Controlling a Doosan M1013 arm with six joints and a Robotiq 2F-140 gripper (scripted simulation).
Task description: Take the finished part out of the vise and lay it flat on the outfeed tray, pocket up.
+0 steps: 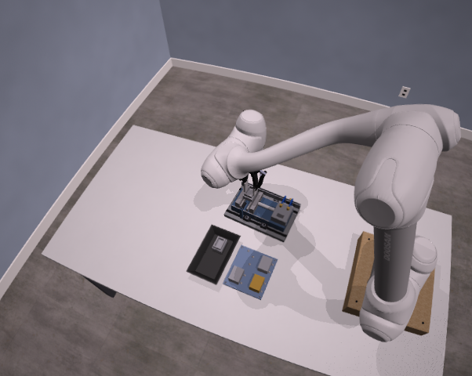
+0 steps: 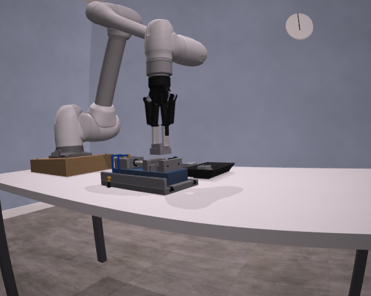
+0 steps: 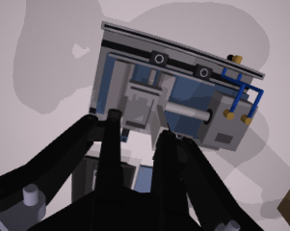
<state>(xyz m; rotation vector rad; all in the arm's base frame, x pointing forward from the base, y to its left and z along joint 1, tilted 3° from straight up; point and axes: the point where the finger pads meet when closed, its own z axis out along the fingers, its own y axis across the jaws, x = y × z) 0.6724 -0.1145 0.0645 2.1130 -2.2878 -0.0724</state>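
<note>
My gripper (image 2: 160, 145) is shut on the finished part (image 2: 160, 148), a small grey block, and holds it a little above the vise (image 2: 150, 175). In the wrist view the finished part (image 3: 140, 110) sits between my two fingers, with the open vise jaws below. From above, the gripper (image 1: 252, 186) is over the left end of the vise (image 1: 263, 210). The black outfeed tray (image 1: 213, 253) lies in front of the vise and holds one grey part (image 1: 219, 244).
A blue plate (image 1: 250, 272) with two grey blocks and one orange block lies right of the tray. The arm's wooden base (image 1: 390, 283) stands at the right. Blue hoses and yellow fittings (image 3: 244, 92) stick up at the vise's far end.
</note>
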